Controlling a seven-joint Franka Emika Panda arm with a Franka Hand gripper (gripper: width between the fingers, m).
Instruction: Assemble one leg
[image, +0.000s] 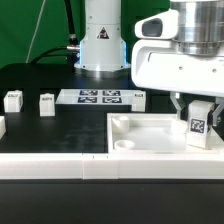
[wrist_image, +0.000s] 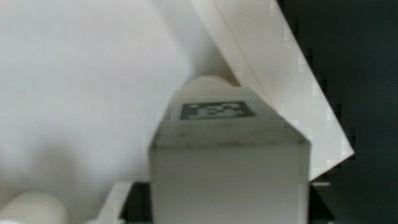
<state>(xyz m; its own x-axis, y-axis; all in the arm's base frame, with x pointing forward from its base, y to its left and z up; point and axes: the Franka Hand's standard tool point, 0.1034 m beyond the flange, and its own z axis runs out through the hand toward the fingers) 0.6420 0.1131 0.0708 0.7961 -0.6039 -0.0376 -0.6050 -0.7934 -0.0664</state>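
My gripper is shut on a leg, a small white post with a black-and-white tag on its face. It holds the leg upright over the right part of the large white square tabletop, close to its right rim. In the wrist view the leg fills the middle between the dark fingers, with the tabletop's white floor and raised rim behind it. Two more legs stand on the black table at the exterior view's left.
The marker board lies behind the tabletop, with a small white part at its right end. The robot's white base stands at the back. A white bar runs along the table's front edge.
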